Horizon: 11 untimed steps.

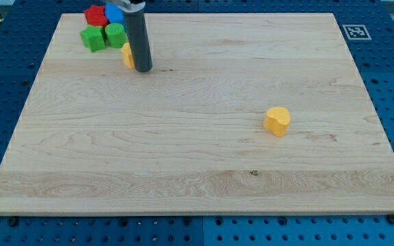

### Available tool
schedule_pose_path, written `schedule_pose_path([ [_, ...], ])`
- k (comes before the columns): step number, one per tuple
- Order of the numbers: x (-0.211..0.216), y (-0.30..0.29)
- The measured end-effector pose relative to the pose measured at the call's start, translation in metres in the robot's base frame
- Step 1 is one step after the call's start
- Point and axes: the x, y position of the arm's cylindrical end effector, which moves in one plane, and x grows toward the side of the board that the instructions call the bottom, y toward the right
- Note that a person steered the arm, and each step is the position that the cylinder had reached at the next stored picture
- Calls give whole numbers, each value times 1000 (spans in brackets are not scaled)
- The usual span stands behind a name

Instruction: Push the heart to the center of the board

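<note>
The yellow heart (277, 121) lies alone right of the board's (183, 157) middle, a little toward the bottom edge, so the push to the centre looks not yet done. My tip (143, 70) (a bare rod, with no pincer to open or clench) stands near the top-left corner, well apart from the heart, just beside a half-hidden yellow block (126, 55). Close by cluster a red block (95, 15), a blue block (113, 15) and two green blocks (93, 38) (115, 34).
</note>
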Motion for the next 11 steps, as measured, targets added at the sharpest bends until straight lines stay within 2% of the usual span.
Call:
schedule_pose_path([
  [1, -28, -7],
  [2, -38, -13],
  [3, -1, 11],
  [4, 90, 55],
  [5, 174, 114],
  [6, 221, 209],
  [7, 211, 303],
  [8, 206, 316],
  [9, 195, 296],
  [11, 143, 223],
])
